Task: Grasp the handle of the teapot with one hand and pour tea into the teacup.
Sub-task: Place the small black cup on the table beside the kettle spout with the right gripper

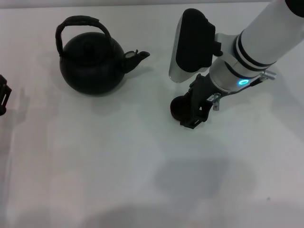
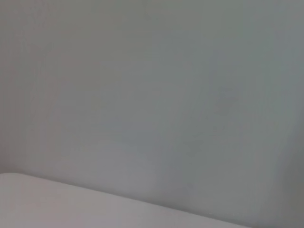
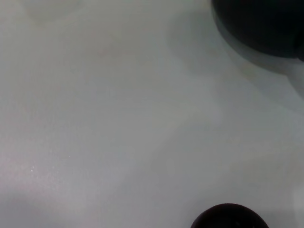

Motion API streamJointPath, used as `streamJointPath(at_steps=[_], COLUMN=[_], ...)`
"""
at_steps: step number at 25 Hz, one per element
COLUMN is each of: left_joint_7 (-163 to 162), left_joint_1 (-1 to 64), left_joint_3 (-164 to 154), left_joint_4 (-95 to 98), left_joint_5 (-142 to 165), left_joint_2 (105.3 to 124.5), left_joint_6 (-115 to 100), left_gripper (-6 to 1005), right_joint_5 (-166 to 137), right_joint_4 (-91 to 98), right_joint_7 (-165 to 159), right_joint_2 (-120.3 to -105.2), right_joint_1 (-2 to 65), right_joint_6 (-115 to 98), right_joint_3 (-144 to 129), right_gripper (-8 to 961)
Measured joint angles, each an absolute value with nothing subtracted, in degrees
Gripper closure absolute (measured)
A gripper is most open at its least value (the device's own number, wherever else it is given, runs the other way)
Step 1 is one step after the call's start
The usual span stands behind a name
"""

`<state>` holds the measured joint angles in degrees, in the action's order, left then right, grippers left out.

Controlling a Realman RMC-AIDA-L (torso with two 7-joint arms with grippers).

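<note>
The matte black teapot point(image 1: 92, 59) stands upright at the back left of the white table, its short spout point(image 1: 137, 57) pointing right. Its arched handle point(image 1: 78, 23) rises over the knobbed lid, and nothing touches it. The small dark teacup point(image 1: 178, 107) sits right of the spout and is partly hidden by my right gripper point(image 1: 194, 118), which hangs from the white arm with a blue light, right against the cup. In the right wrist view the teacup point(image 3: 229, 217) and the teapot point(image 3: 266, 23) show at opposite edges. My left gripper point(image 1: 3, 95) peeks in at the far left edge, away from the teapot.
The white table point(image 1: 118, 156) stretches bare in front of the teapot and cup. The right arm's white panel with a black pad point(image 1: 190, 45) looms over the table just behind the cup. The left wrist view holds only a pale surface point(image 2: 152, 114).
</note>
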<state>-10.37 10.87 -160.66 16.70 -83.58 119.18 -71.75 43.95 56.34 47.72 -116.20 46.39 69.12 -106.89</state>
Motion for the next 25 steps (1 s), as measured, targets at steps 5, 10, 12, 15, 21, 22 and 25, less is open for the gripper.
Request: streamJointPath(at_steps=[5, 10, 12, 15, 21, 22, 25], left_joint_7=[-10.4, -10.4, -10.4, -10.4, -10.4, -10.4, -10.4], left_joint_1=[11.1, 11.2, 11.2, 11.2, 11.3, 11.3, 11.3], left_joint_3=[-160.7, -160.7, -160.7, -160.7, -160.7, -160.7, -160.7], left_joint_4=[16.7, 16.7, 16.7, 16.7, 16.7, 16.7, 16.7], left_joint_5=[-83.6, -83.6, -83.6, -83.6, -83.6, -83.6, -83.6], left_joint_2=[119.18, 119.18, 119.18, 119.25, 119.27, 119.26, 119.27], left_joint_6=[-72.0, -72.0, -72.0, -72.0, -72.0, -71.9, -71.9], left_gripper=[151, 151, 152, 152, 150, 151, 152], right_joint_5=[43.9, 43.9, 43.9, 43.8, 43.6, 43.6, 43.8], right_joint_4=[56.5, 56.5, 56.5, 56.5, 56.9, 56.9, 57.3], right_joint_7=[47.7, 47.3, 47.3, 47.2, 47.0, 46.9, 46.9], right_joint_2=[-116.19, -116.2, -116.19, -116.19, -116.19, -116.19, -116.16], right_joint_1=[46.0, 45.9, 45.8, 45.8, 45.8, 45.8, 45.7], right_joint_6=[69.1, 69.0, 69.0, 68.9, 68.7, 68.7, 68.7], right_joint_3=[-106.9, -107.0, -107.0, -107.0, -107.0, -106.9, -106.7], right_gripper=[240, 240, 228, 194, 125, 113, 79])
